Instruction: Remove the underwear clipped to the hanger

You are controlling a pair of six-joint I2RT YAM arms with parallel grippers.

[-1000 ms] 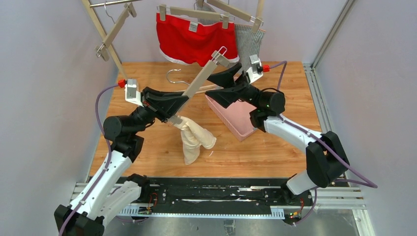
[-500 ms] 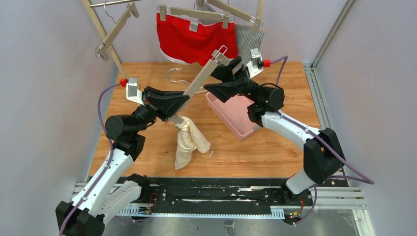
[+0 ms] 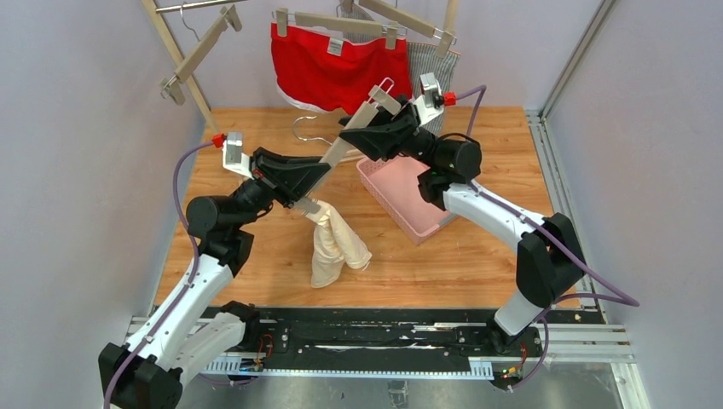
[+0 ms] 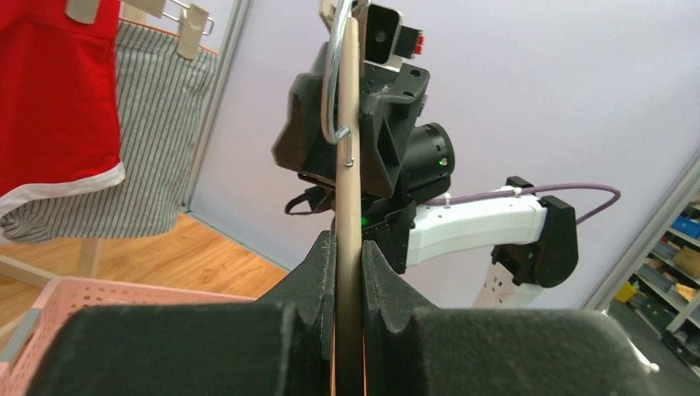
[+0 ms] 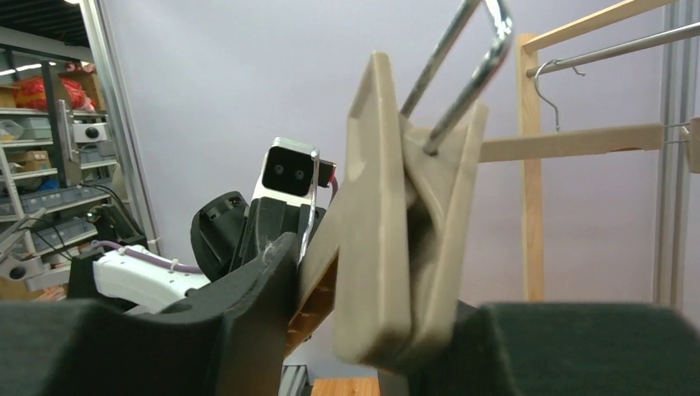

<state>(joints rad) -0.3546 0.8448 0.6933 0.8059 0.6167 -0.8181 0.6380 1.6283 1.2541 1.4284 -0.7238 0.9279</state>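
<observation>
Hanger work under way: the left tool [image 4: 348, 247] was clamped tight on the pale wooden hanger [image 3: 339, 155], held slantwise above the desk [image 3: 477, 247]. The cream underwear [image 3: 332, 243] dangled limp from its lower clip [image 3: 309, 206]. The right tool [image 3: 351, 135] straddled the bare upper clip [image 5: 388, 247]; whether it pinched, I could not tell. Done well, the step would mean steadying the smooth bar and squeezing the lower spring clip squarely, so the soft knit drops by the perforated pink basket [image 3: 409, 200]. The red pair [image 3: 337, 68] and the fine-striped pair [image 3: 430, 72] hung behind.
</observation>
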